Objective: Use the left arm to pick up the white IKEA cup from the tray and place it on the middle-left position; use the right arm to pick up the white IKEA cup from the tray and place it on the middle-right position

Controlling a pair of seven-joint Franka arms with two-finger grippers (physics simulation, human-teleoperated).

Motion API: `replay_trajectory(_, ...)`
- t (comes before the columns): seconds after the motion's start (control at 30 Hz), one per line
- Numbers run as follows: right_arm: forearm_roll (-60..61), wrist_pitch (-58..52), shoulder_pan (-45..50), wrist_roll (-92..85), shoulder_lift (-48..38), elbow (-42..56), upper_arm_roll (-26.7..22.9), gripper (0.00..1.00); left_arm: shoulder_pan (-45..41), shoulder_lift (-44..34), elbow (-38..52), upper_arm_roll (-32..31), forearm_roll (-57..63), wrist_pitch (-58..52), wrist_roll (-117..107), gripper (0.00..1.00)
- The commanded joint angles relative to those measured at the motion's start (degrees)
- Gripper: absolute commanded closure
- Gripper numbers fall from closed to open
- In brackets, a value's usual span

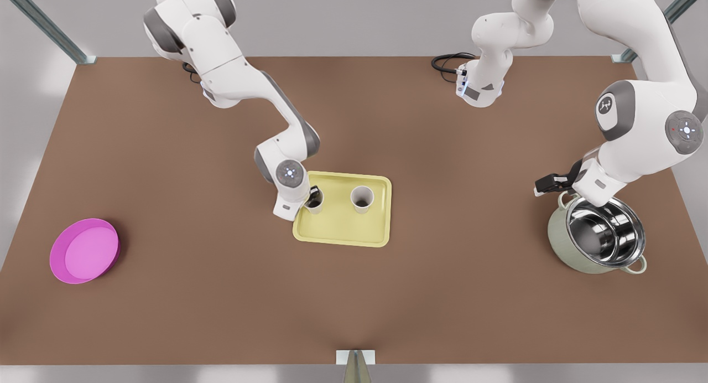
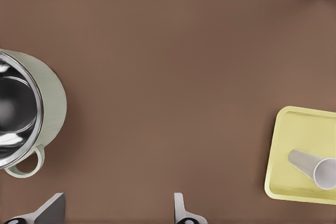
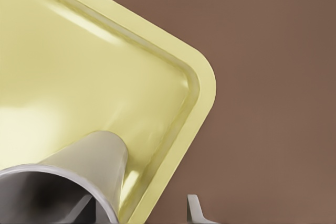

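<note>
Your right gripper [image 1: 313,197] is straddling the rim of one cup [image 1: 316,204] on the tray [image 1: 343,236], one finger inside, one outside, not visibly pinching yet. Your left gripper [image 1: 545,185] is waiting spread over the pot [image 1: 597,236], the other cup [image 1: 362,198] standing well away.

Pot [image 1: 600,239] crowds one table end (dish [image 1: 84,250] the other).

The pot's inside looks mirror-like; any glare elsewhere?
Front view: the steel pot mirrors bright and dark patches near the open left gripper. Right wrist view: soft sheen on the tray, where the open right gripper straddles the wall of a cup. Left wrist view: matte table.
</note>
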Motion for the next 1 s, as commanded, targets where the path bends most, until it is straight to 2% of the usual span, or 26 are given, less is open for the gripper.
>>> replay_trajectory(0.0, 0.0, 0.2, 0.0, -0.9, 0.4, 0.2, 0.0, 0.32, 0.0, -0.1, 0.0, 0.0, 0.0, -0.1, -0.2, 0.0)
replay_trajectory(0.1, 0.0, 1.3, 0.1, -0.9, 0.6, 0.2, 0.1, 0.41, 0.1, -0.1, 0.0, 0.0, 0.0, -0.1, 0.0, 0.0)
replay_trajectory(0.2, 0.4, 1.4, 0.0, -0.5, 1.0, 0.2, 0.2, 0.65, 0.2, -0.1, 0.0, 0.0, 0.0, -0.1, 0.0, 0.0)
replay_trajectory(0.23, 0.6, 1.3, 0.0, -0.4, 1.0, 0.2, 0.2, 0.71, 0.2, -0.1, 0.0, 0.0, 0.0, -0.1, 0.0, 0.0)
replay_trajectory(0.4, 0.8, 0.8, -0.4, 0.1, 0.8, 1.0, 0.0, 0.78, 0.4, -0.1, 0.1, 0.1, -0.1, -0.1, 0.1, 0.0)
replay_trajectory(0.57, 3.0, -2.8, -2.5, -0.5, -5.3, 2.0, -0.4, 0.81, 0.4, -0.1, 0.1, 0.1, -0.1, -0.1, 0.1, 0.0)
replay_trajectory(0.63, 2.9, -4.1, -7.9, -6.8, -6.1, 2.7, -0.5, 0.82, 0.4, -0.1, 0.1, 0.1, -0.1, -0.1, 0.1, 0.0)
replay_trajectory(0.83, 2.1, -7.4, -32.9, -39.5, -5.9, 3.3, -0.6, 0.82, 0.5, -0.1, 0.0, 0.1, -0.1, -0.1, 0.1, 0.0)
replay_trajectory(0.97, 2.2, -6.8, -40.8, -51.3, -2.5, 4.4, -0.6, 0.87, 0.4, -0.1, 0.0, -0.1, -0.3, -0.1, -0.1, 0.0)
